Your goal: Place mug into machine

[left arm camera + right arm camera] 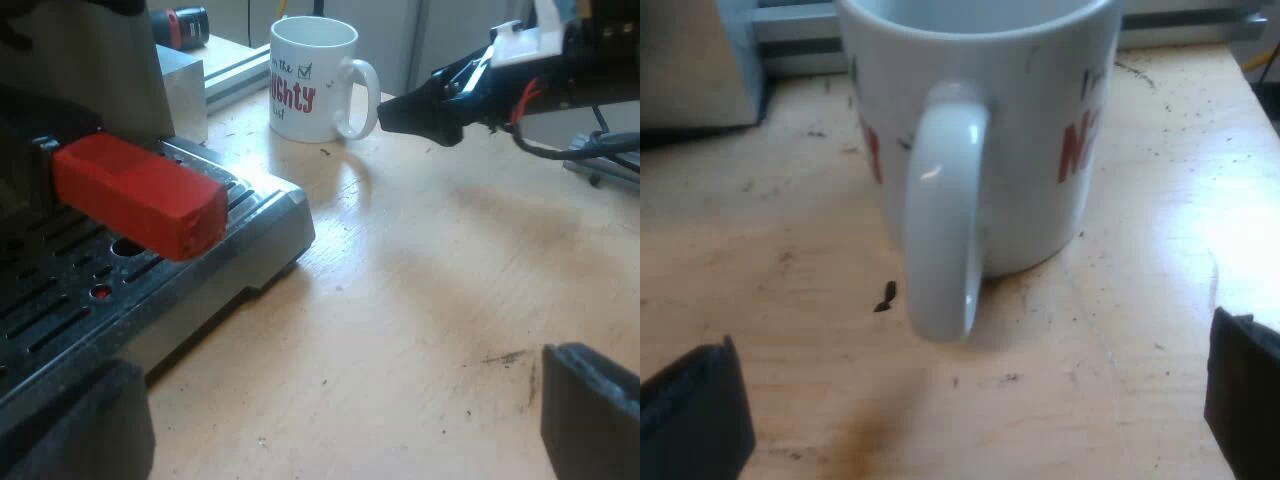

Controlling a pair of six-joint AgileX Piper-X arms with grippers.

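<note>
Nearest to view, the right gripper (965,400) has its two black fingers spread wide and holds nothing. They hang low over the pale wooden worktop (1120,350), one to each side of the loop handle (940,210) that points straight back between them. Just beyond stands the mug (980,120), white with red lettering, upright on the worktop and close to the edge where a metal rail (235,70) runs. The left gripper (330,420) is also spread and empty. It sits beside the espresso machine (270,225), whose slotted drip tray (60,300) lies under the red end (140,195) of the locked-in holder's handle. From there the mug is seen farther across the worktop, well apart from the tray, with the right gripper's tip just beside its handle. The mug looks like glazed ceramic: stiff, fairly weighty, slick to the touch, and likely to chip if knocked against the machine's metal. It seems empty, though its bottom cannot be seen. The loop handle is probably the best hold, pinched across its flat sides. A firm squeeze would be needed, because the body may swing on a smooth glaze.
</note>
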